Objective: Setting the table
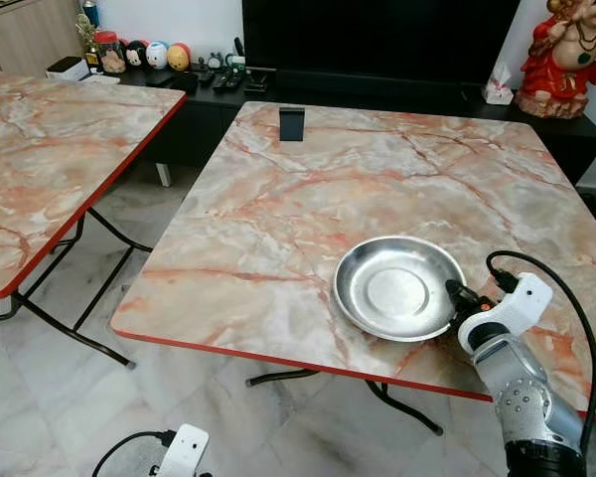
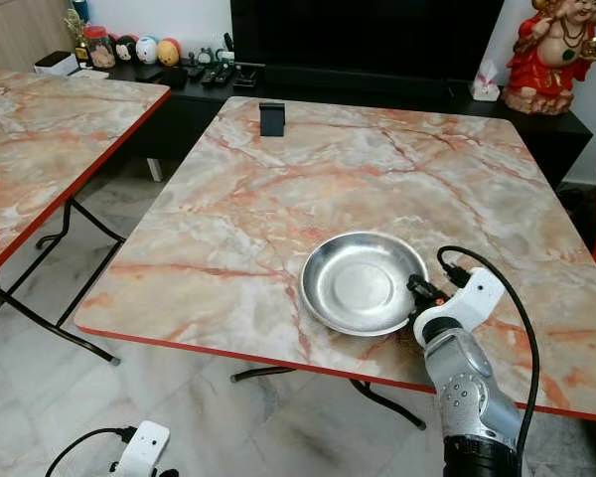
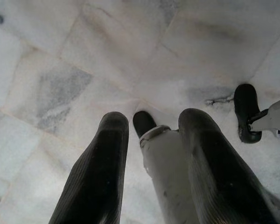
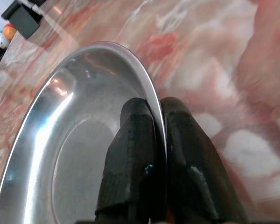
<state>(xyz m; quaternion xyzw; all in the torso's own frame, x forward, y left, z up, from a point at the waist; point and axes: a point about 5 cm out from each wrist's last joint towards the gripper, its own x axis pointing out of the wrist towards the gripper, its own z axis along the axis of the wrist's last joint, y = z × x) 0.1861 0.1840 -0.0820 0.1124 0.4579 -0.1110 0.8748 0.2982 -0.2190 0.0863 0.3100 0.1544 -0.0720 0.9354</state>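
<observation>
We've got the right gripper clamped on the plate rim, plate held just above the table near the front edge. Placing step imo; next we let go. Left gripper idle, fingers apart.

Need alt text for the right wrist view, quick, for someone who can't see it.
The right gripper pinches the rim of a steel plate, one black finger inside and one outside. The plate is held just above the marble-patterned table.
</observation>
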